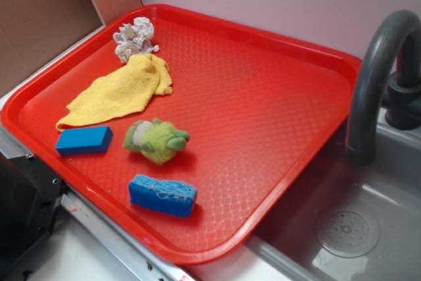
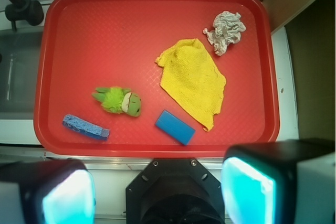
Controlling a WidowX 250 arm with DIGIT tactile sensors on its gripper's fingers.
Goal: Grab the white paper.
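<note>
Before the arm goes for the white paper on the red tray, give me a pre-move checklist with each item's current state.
1. Crumpled white-grey paper wad in view, far corner of the red plastic tray: ok.
2. Nothing lying on top of the wad: ok.
3. Gap between wad and flat yellow knitted cloth: not ok; in the exterior view they look touching.
4. Gripper open: ok, fingers spread, nothing between them.
5. Gripper above the wad: not ok, it is off the tray's near edge.
6. Green plush toy away from the wad: ok.

A toy kitchen: grey sink [image 1: 368,228], faucet [image 1: 375,77], red tray [image 1: 263,97].
</note>
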